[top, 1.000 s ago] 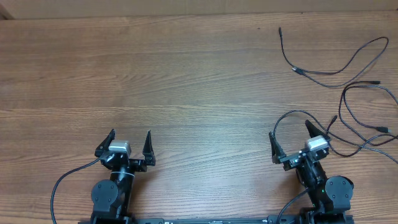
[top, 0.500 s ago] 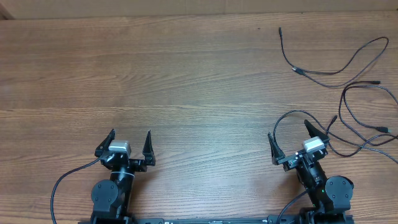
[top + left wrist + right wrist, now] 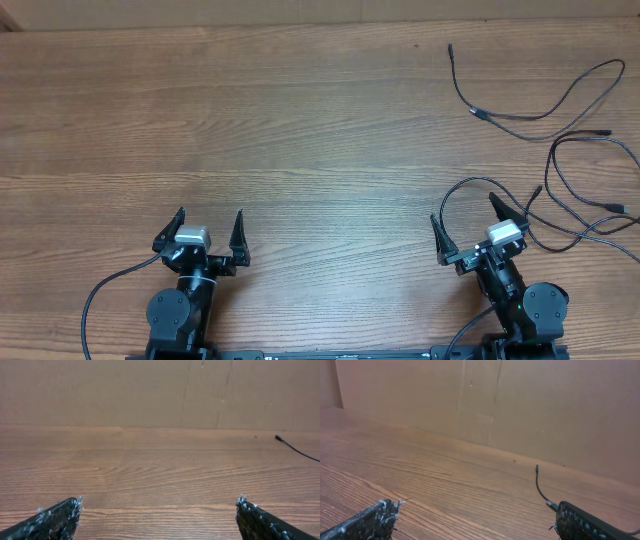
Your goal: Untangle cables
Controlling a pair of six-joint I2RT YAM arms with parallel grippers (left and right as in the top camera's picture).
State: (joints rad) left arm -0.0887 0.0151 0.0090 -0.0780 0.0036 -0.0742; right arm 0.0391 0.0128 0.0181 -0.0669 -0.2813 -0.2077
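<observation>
Cables (image 3: 480, 113) lie in loose, crossing loops at the upper right and right edge of the wooden table (image 3: 300, 120), untouched, so the untangling looks not yet begun. The left gripper (image 3: 210, 214) and right gripper (image 3: 464, 208) sit at the bottom of the frame, jaws spread wide and empty. Next, the right one, being nearest, should reach for a single strand clear of any crossing.

Thin black flexible cables (image 3: 478, 112) loop close by the right gripper (image 3: 463, 206); left of them the brown wooden table (image 3: 300, 130) offers open passage.
</observation>
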